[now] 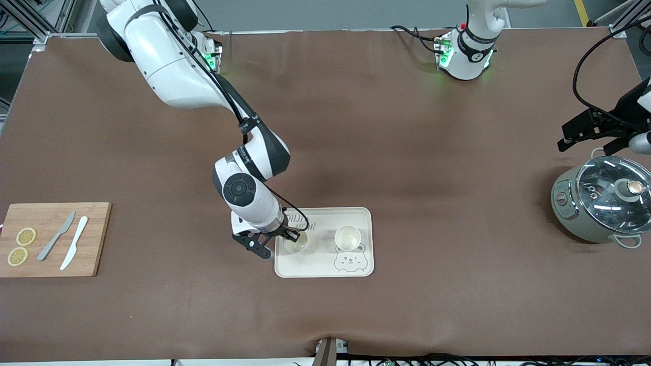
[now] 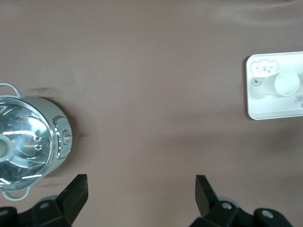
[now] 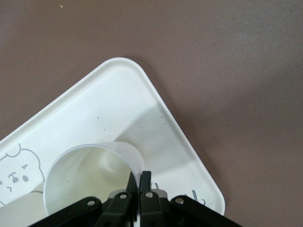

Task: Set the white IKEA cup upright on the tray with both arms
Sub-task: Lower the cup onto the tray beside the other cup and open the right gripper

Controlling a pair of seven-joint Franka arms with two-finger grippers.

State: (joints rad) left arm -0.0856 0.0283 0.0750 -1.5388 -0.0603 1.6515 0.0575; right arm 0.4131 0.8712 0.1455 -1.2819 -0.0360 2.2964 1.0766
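The cream tray [image 1: 324,269] with the bear face drawing lies nearest the front camera, around the middle of the table, and 2 white cups stand upright on it, mouths open upward. The right gripper [image 1: 295,237] is down at the cup [image 1: 295,244] toward the right arm's end of the tray, its fingers [image 3: 140,182] clenched on that cup's rim wall. The second cup [image 1: 348,237] stands beside it, just above the bear face, untouched. Toward the right arm's end of the table a wooden cutting board [image 1: 96,239] carries 2 lemon slices [image 1: 21,246], a grey knife [image 1: 56,236] and a white knife [image 1: 74,249]. Toward the left arm's end sits a pot with a glass lid [image 1: 605,206]; the left gripper [image 2: 141,189] is moving high above the table beside it, jaws wide and empty.
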